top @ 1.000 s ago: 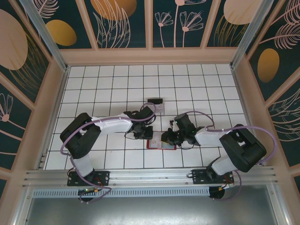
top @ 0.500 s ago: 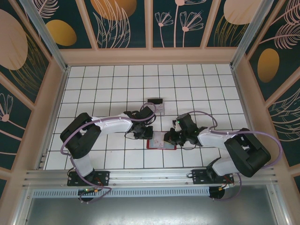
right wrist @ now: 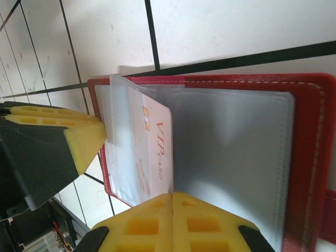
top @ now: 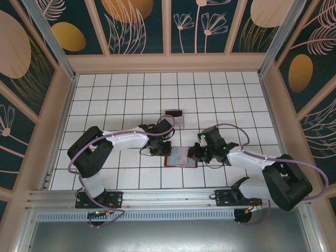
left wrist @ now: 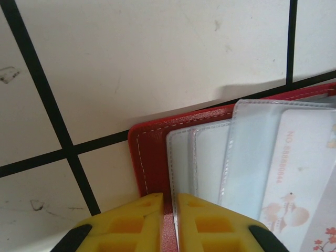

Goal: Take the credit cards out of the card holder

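With its elbow swung outward, the right gripper (right wrist: 172, 196) had closed on the credit card's (right wrist: 156, 152) near end, the card running up-frame inside the open card holder (right wrist: 311, 157), whose edge the left gripper (left wrist: 170, 198) pinched.

Red card holder (right wrist: 311, 157) open; card (right wrist: 156, 152) in sleeve.

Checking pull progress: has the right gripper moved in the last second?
Yes. The right gripper has slid rightward, from over the card holder's middle toward its right edge.
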{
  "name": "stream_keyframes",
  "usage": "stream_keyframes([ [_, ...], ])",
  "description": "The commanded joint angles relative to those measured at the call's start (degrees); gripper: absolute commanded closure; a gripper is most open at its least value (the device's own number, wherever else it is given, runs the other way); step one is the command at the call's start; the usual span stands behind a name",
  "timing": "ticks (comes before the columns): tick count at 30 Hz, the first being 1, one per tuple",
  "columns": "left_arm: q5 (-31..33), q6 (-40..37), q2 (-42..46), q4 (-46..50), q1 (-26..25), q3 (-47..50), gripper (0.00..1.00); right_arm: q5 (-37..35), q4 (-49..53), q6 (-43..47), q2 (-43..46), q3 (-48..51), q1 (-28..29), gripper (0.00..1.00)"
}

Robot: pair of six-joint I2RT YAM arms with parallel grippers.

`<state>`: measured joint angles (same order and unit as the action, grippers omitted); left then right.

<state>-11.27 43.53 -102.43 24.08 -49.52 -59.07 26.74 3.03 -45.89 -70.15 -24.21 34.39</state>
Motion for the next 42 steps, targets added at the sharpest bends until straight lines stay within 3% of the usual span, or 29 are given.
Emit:
stream_keyframes([
  [1,1.38,-0.89,-0.10,2.01,-0.18,-0.47,0.83,-2.21,4.94,1.74,2.86,-0.72,-0.74,0.96],
  [14,1.68,0.31,3.24,0.27,-0.23,0.10,0.78,-3.20,12.14,5.37,7.68,-4.78,-2.13,1.00],
  [22,4.12,0.87,7.03,0.27,-0.22,-0.26,0.75,-6.79,15.16,13.27,7.95,-10.88,-2.22,1.00],
  [29,5.75,1.65,9.11,-0.61,-0.09,1.83,0.75,-9.07,18.22,27.51,4.30,-19.12,-2.22,1.00],
  [42,6.26,2.88,16.89,-5.11,4.93,12.05,0.75,-11.71,29.88,68.32,-7.01,-36.79,-2.22,1.00],
])
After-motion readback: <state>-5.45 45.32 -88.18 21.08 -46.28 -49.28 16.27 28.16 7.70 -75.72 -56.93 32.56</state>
